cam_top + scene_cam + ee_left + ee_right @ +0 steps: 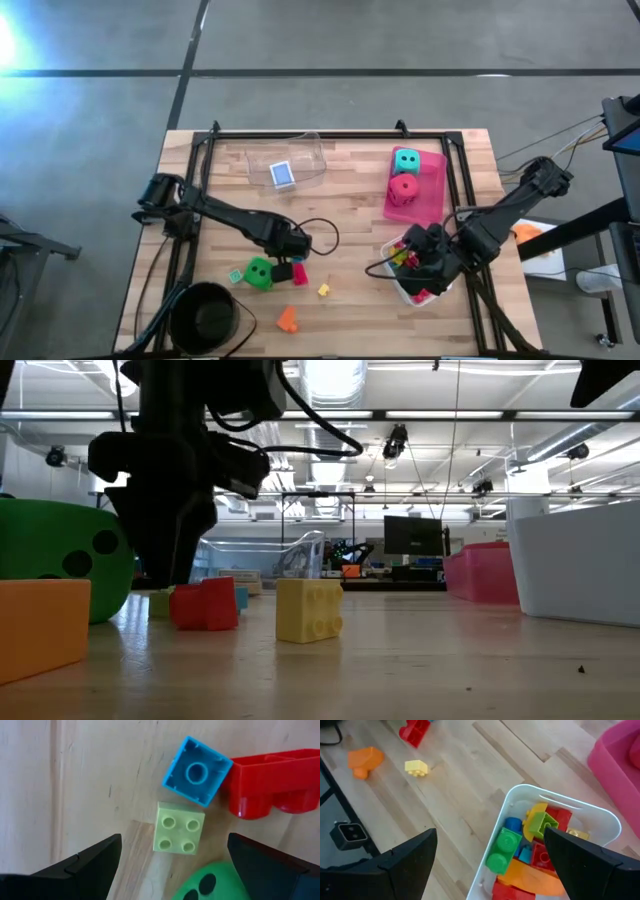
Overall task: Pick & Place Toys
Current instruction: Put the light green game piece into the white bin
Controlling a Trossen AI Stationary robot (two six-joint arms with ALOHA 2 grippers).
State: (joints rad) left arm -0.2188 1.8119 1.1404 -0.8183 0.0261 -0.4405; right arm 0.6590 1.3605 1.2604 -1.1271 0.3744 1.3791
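My left gripper (174, 842) points straight down, low over the table, and is open. Its fingers stand on either side of a light green brick (179, 827) lying studs up, without touching it. Beside that brick lie an upturned blue brick (197, 770), a red brick (272, 782) and the green die (215, 880). My right gripper (490, 855) hangs open above the white tray (520, 795), which holds several bricks. A yellow brick (323, 290) and an orange brick (288, 318) lie loose near the front edge.
A pink tray (432, 200) at the back right holds a teal die (405, 160) and a red die (403, 188). A clear tray (310, 150) at the back holds the blue card box (283, 175). A black bowl (205, 315) stands at the front left.
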